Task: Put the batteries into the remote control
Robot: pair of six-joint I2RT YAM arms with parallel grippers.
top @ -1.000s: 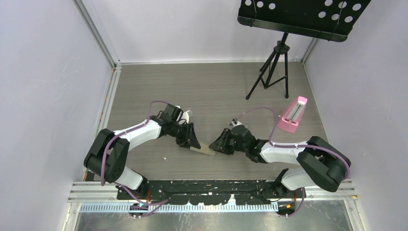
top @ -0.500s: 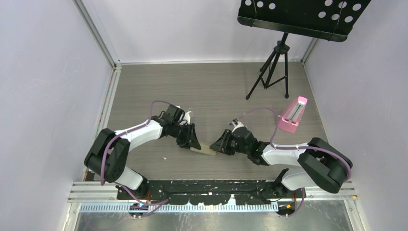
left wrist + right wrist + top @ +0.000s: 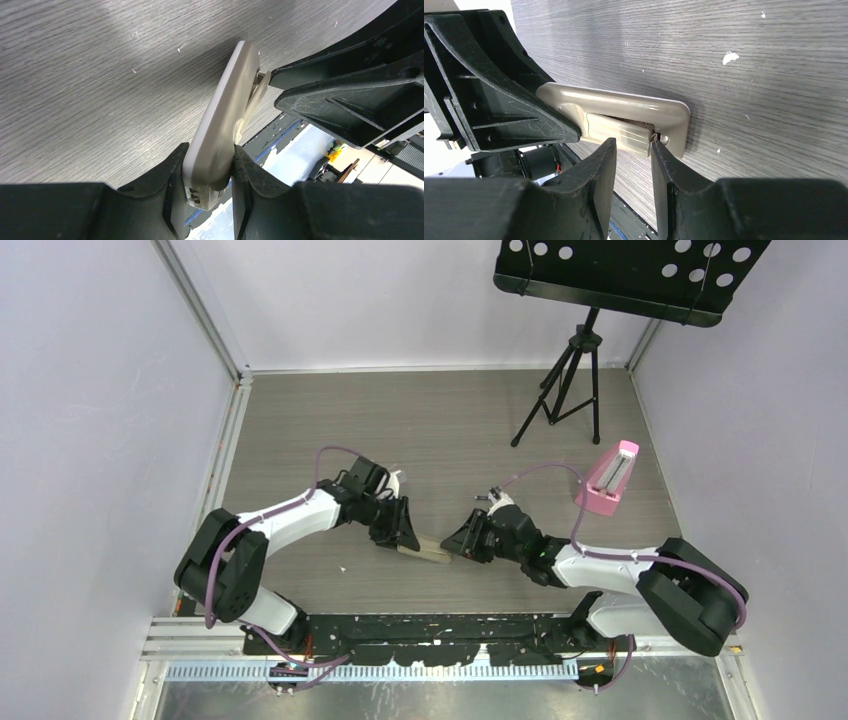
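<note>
Over grey table [image 3: 450,420], left hand [image 3: 207,161] clamps the remote control [image 3: 225,105], right hand [image 3: 634,149] is at its battery cover [image 3: 616,131] opposite.

A slim remote control [image 3: 425,550] is held near the front middle of the table [image 3: 440,420], its tan-beige back showing and a thin white edge along one side. It is turned up on its long side, not lying flat. One short end is clamped in the left gripper [image 3: 207,170]. At the other end, the ribbed tan battery cover [image 3: 616,132] stands slightly lifted from the back, and its free end is at the right gripper's parted fingertips. No batteries can be made out.
</note>
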